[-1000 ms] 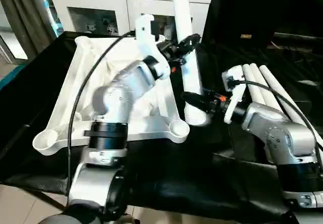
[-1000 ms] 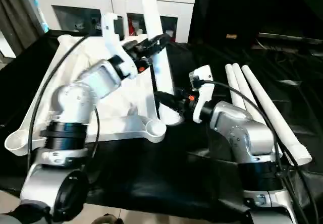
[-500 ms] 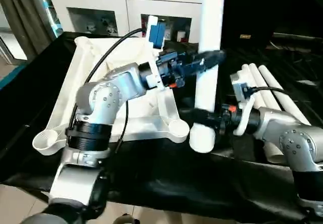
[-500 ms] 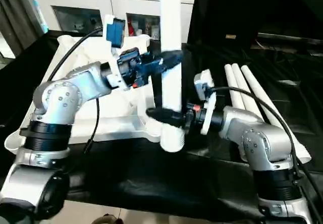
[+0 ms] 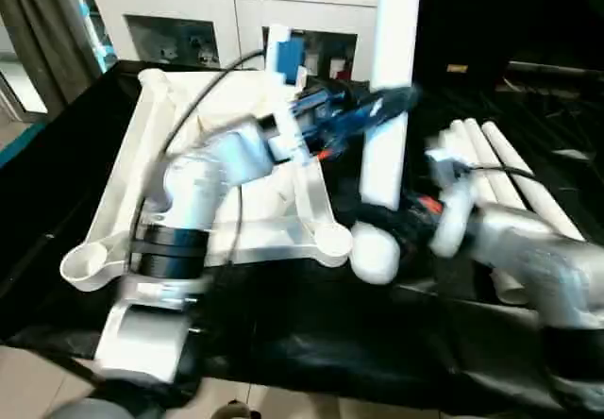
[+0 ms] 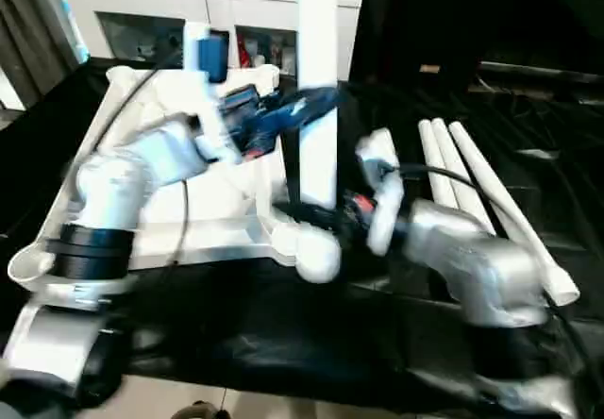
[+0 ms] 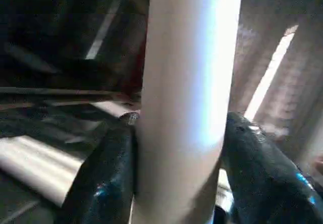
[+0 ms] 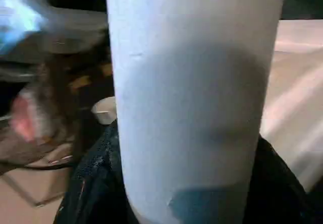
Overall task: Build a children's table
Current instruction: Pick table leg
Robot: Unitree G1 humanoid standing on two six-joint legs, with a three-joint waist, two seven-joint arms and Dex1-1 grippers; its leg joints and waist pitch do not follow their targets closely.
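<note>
A white tabletop [image 5: 151, 155] lies upside down on the black-draped table, its near-right corner socket [image 5: 332, 240] facing up. One white leg [image 5: 385, 108] stands almost upright just right of that socket, its round lower end [image 5: 375, 257] hanging close beside it. My left gripper [image 5: 392, 106] is shut on the leg partway up; its fingers [image 7: 108, 178] clamp the tube from both sides. My right gripper [image 5: 377, 221] is shut on the leg near the bottom, dark fingers [image 8: 91, 183] wrapping it. Three more legs [image 5: 500, 169] lie side by side at the right.
A white cabinet [image 5: 236, 8] with glass doors stands behind the table. A dark cabinet [image 5: 510, 13] and cables sit at the back right. The black cloth's front edge [image 5: 311, 381] drops to a tiled floor.
The leg went from leaning over the tabletop to nearly upright, and its lower end has shifted slightly toward me. Both arms are moving.
</note>
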